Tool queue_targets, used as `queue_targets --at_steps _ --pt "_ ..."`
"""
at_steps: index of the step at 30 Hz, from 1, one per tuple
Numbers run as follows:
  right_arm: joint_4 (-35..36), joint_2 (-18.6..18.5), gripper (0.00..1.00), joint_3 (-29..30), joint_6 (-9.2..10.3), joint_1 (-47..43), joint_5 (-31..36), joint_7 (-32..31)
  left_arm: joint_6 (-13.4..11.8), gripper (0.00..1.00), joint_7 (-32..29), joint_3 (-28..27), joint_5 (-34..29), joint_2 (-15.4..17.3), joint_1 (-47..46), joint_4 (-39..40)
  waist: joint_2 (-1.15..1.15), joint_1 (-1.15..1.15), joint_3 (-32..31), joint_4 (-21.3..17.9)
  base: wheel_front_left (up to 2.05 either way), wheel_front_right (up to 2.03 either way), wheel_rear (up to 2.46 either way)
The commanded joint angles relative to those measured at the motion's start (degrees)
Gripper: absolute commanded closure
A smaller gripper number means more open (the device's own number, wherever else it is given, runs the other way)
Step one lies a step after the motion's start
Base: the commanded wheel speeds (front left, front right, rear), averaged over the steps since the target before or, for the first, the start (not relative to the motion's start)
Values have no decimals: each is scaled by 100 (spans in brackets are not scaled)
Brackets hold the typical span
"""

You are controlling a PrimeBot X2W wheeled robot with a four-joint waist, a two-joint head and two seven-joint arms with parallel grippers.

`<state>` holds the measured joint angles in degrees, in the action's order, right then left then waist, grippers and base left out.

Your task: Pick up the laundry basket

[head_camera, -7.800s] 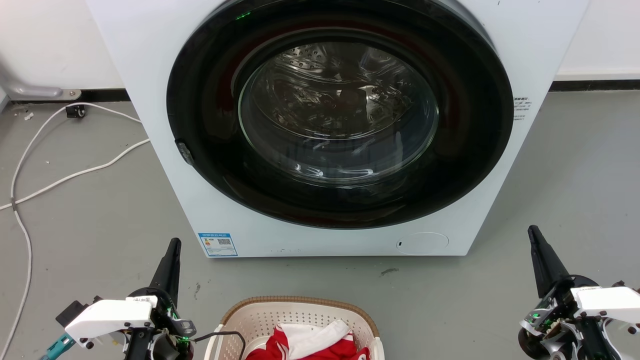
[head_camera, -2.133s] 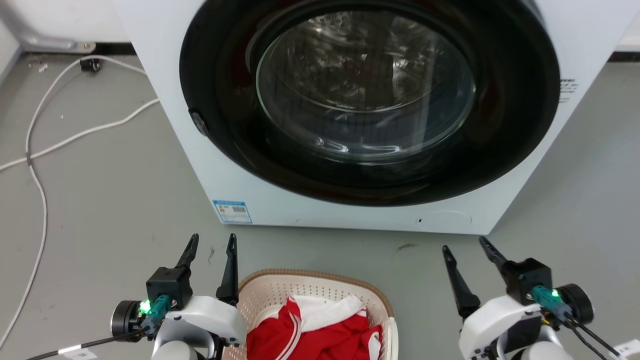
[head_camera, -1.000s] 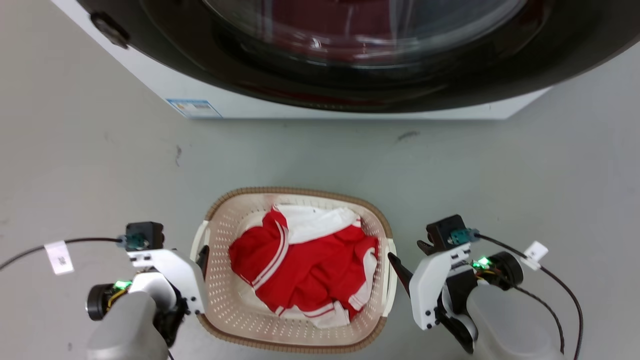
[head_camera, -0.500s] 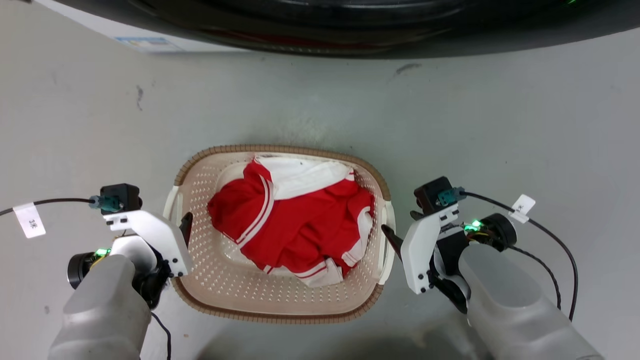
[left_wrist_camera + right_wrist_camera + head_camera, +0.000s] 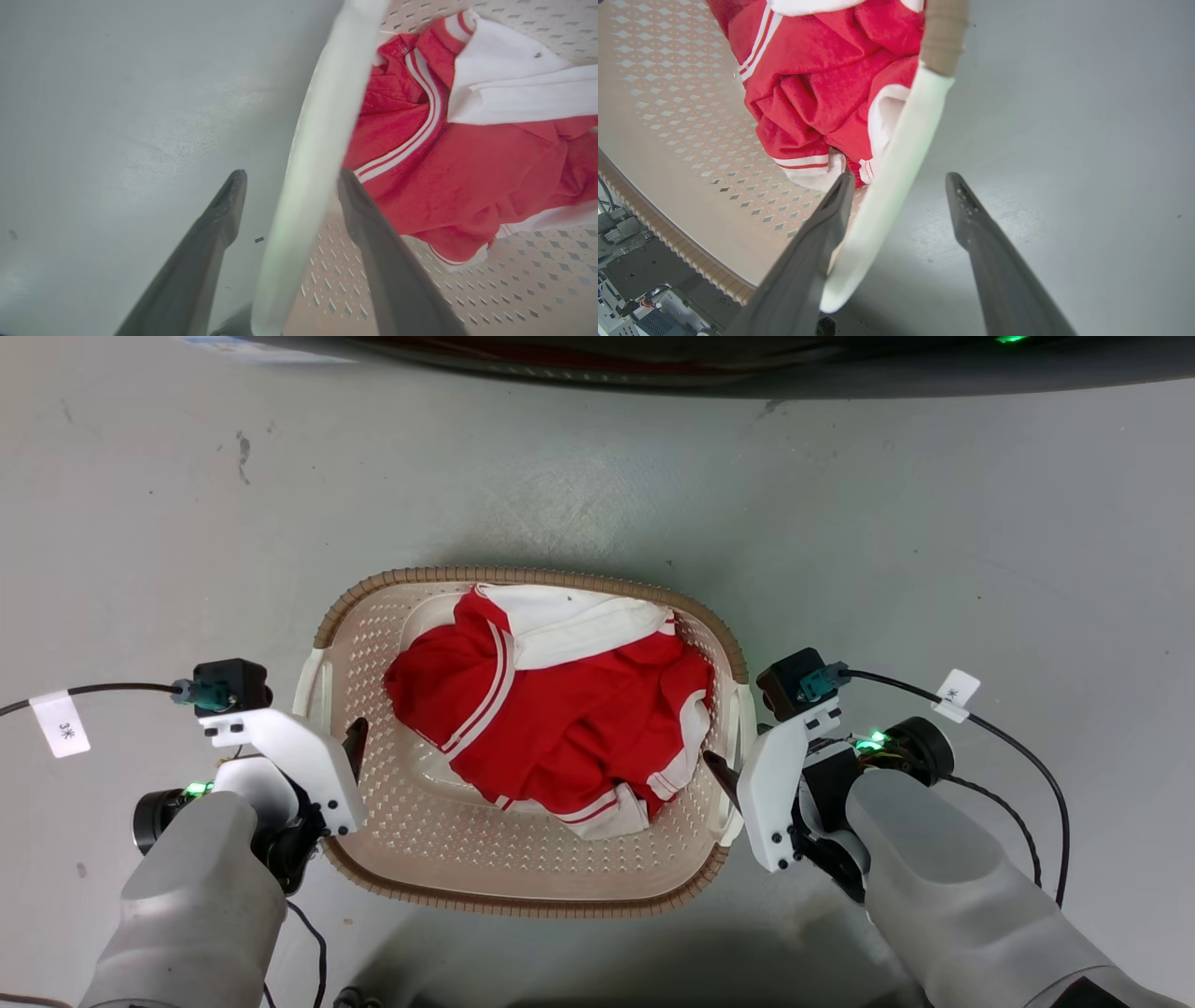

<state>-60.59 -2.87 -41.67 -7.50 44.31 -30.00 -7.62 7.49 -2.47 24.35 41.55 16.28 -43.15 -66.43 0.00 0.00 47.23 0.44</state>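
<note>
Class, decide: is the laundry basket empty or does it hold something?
Not empty. A crumpled red and white garment lies inside the laundry basket, leaving much perforated floor bare.

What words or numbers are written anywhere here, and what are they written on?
"3" plus a second sign too small to read: on the left cable tag.
One tiny mark, unreadable: on the right cable tag.
The blue sticker at the head view's top edge: cut off, unreadable.
The laundry basket and the red clothes: no writing to see.
</note>
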Motion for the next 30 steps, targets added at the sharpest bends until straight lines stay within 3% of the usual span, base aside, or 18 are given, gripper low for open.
queue_targets --at_steps 1,4,5,6,7,8,21,30 --pt "-49 2 0 -100 2 101 -100 -51 -1 0 -43 65 76 -4 -80 -12 0 0 55 18 0 0 0" --pt "-44 1 0 -274 2 150 -235 -157 -1 0 -125 162 216 -18 -89 4 0 0 105 34 0 0 0" --pt "-34 1 0 -321 2 163 -300 -197 -1 5 -142 202 258 -17 -91 16 0 0 119 40 0 0 0" --pt "-19 1 44 -377 2 164 -361 -238 0 52 -171 233 300 -17 -96 28 0 0 130 46 0 0 0" --pt "-6 2 81 -436 2 173 -418 -271 -1 87 -181 257 342 -10 -101 48 0 0 139 48 0 0 0" --pt "9 1 100 -483 2 176 -489 -301 0 100 -207 286 395 -7 -97 66 0 0 144 50 0 0 0" --pt "-49 42 100 -943 -33 272 -962 -336 -3 100 -385 650 942 25 20 160 0 0 -45 31 0 0 0" --pt "-169 49 100 -1232 -34 198 -1380 -685 -2 100 -690 923 1286 -108 181 63 0 0 -711 20 0 0 0"
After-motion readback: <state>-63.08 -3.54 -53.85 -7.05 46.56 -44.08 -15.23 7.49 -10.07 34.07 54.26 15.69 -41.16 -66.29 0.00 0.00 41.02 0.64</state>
